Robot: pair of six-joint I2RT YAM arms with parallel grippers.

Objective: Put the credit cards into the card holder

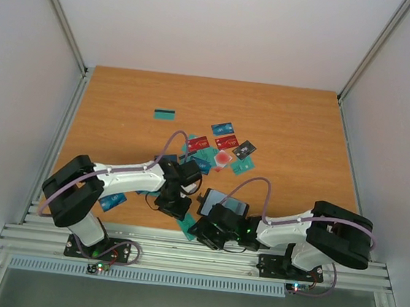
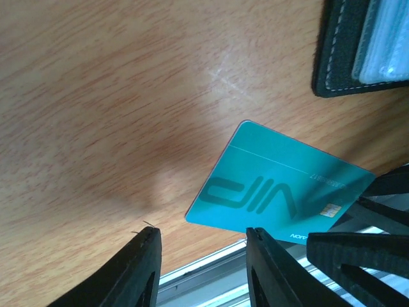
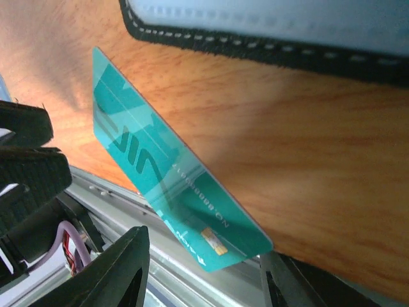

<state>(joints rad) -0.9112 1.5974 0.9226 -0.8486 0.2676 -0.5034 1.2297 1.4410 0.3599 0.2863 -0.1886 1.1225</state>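
- card holder (image 1: 222, 201): small black case with pale stitching along its rim; lies open on the table (image 1: 302, 134) near the front edge; clear pockets face up
- teal VIP card (image 2: 281, 192): printed face up, gold chip at one end; just beside the card holder on its front side, not touching it; one corner pokes past the table's front edge
- pile of credit cards (image 1: 216, 149): red, blue, teal and dark grey, loosely overlapping mid-table, behind the card holder
- lone teal card (image 1: 165, 113): flat, farther back and left, apart from the pile
- blue card (image 1: 112, 202): flat, front left
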